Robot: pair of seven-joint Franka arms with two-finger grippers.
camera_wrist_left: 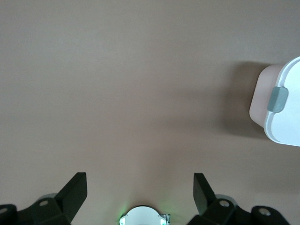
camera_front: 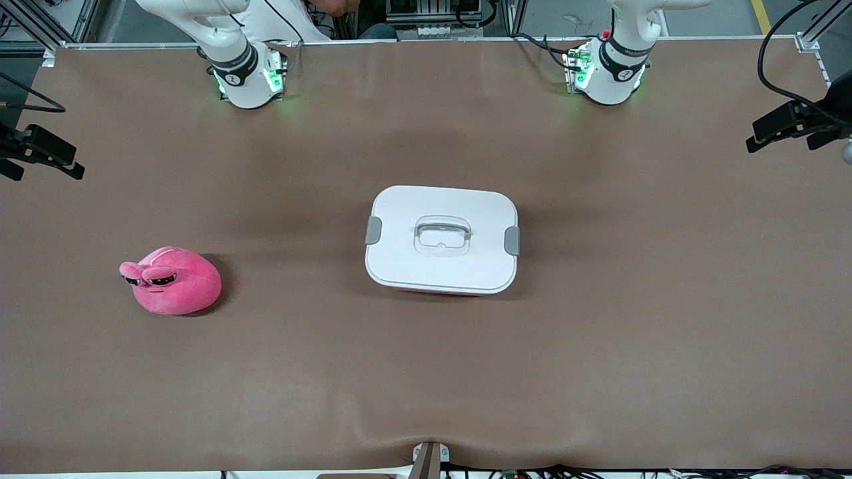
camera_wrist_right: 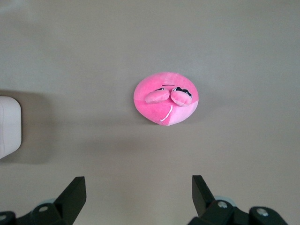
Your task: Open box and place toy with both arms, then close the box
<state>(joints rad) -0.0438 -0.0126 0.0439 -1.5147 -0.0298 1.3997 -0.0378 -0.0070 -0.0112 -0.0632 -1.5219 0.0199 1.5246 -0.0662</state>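
The box (camera_front: 441, 238) sits shut at the middle of the table, white lid on, grey clips at both ends, clear handle in the centre. Its pink tub and one clip show in the left wrist view (camera_wrist_left: 279, 108), and a corner shows in the right wrist view (camera_wrist_right: 9, 125). The pink plush toy (camera_front: 172, 280) lies toward the right arm's end, nearer the front camera than the box, and also shows in the right wrist view (camera_wrist_right: 166, 98). My left gripper (camera_wrist_left: 139, 190) is open and empty high over bare table. My right gripper (camera_wrist_right: 138, 193) is open and empty high over the table, apart from the toy.
The brown table mat (camera_front: 599, 346) covers the whole surface. Both arm bases (camera_front: 247, 78) (camera_front: 609, 72) stand along the table edge farthest from the front camera. My black grippers (camera_front: 40, 152) (camera_front: 795, 123) reach in at both ends of the table.
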